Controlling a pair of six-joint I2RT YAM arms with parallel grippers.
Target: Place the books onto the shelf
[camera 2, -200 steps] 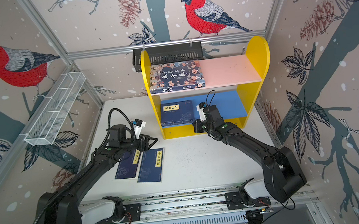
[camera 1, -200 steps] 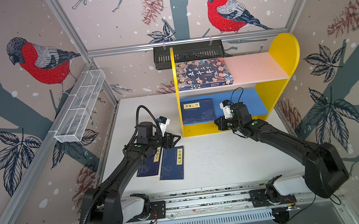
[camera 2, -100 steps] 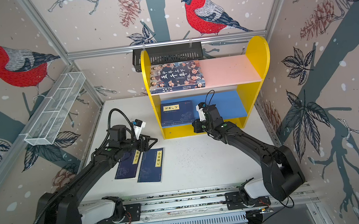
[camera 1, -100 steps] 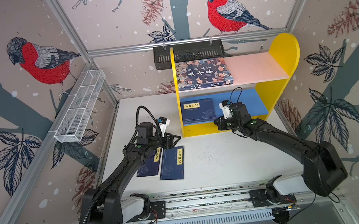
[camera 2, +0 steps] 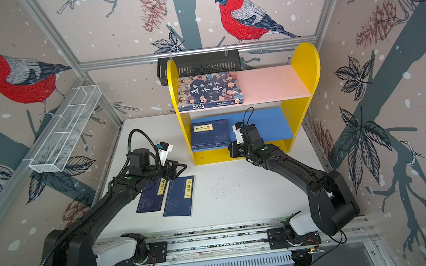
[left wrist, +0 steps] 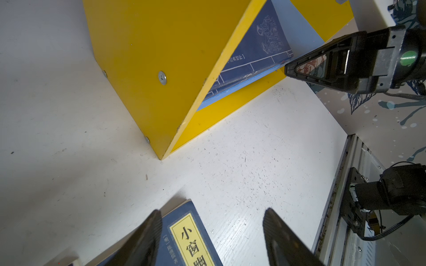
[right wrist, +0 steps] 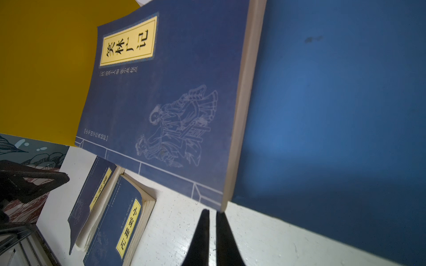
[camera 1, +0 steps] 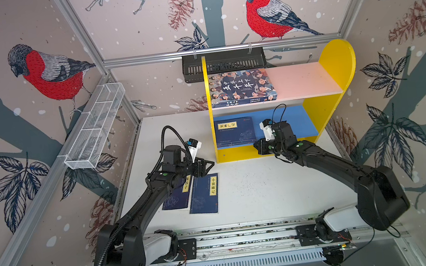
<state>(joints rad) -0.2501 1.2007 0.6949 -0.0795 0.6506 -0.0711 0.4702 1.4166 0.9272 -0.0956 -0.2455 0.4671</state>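
Observation:
The yellow-sided shelf (camera 1: 334,67) (camera 2: 304,64) stands at the back of the table. A large book with cartoon faces (camera 1: 241,87) (camera 2: 208,91) lies on its pink upper board. One navy book (camera 1: 234,132) (right wrist: 166,103) lies flat on the blue lower board, against the left side panel. Two more navy books (camera 1: 203,194) (camera 1: 176,196) lie side by side on the table. My left gripper (camera 1: 208,165) (left wrist: 212,210) hovers open over their far ends, holding nothing. My right gripper (camera 1: 256,145) (right wrist: 212,210) is shut and empty, its tips at the front corner of the book on the lower board.
A black slotted rack (camera 1: 223,62) hangs on the back wall behind the shelf. A white wire basket (camera 1: 95,129) is fixed to the left wall. The arms' base rail (camera 1: 244,238) runs along the table's front edge. White tabletop (camera 1: 266,187) lies between the arms.

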